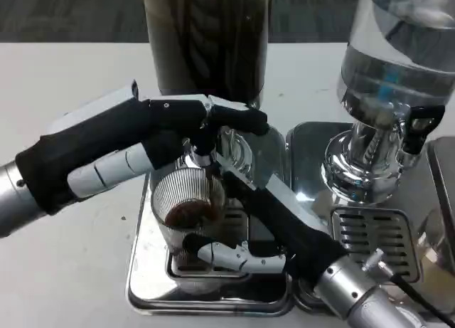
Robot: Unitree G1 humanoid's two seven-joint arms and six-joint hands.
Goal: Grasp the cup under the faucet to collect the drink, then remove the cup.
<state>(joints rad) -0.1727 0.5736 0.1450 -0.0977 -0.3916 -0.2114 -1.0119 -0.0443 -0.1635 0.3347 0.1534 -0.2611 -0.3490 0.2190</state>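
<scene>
A ribbed clear cup [186, 213] was recorded on the steel drip tray [146, 289] of the dark-drink dispenser [206, 40], directly below the faucet [201, 154] and a little toward seven o'clock of the frame's centre. The cup was seen upright, its wall fluted from rim to base, with a shallow pool of dark brown drink at the bottom and most of its height unfilled; a dark stream could be made out between spout and cup. The left hand [153, 139] was entered from nine o'clock, its fingers [238, 118] laid over the faucet lever, judged to be so placed that the flow could be worked; whether the lever was pressed or merely touched could not be told. The right hand [245, 242] was entered from five o'clock, its fingers [224, 255] curled about the cup's lower wall at the six o'clock side, a grasp judged to steady the cup under the spout and to serve for its removal. At three o'clock a second dispenser of clear liquid [394, 57] was noted on its own grated tray [370, 232], well apart from the cup. All was carried on the white desk [64, 79]. Collection was judged well under way, removal not yet due.
</scene>
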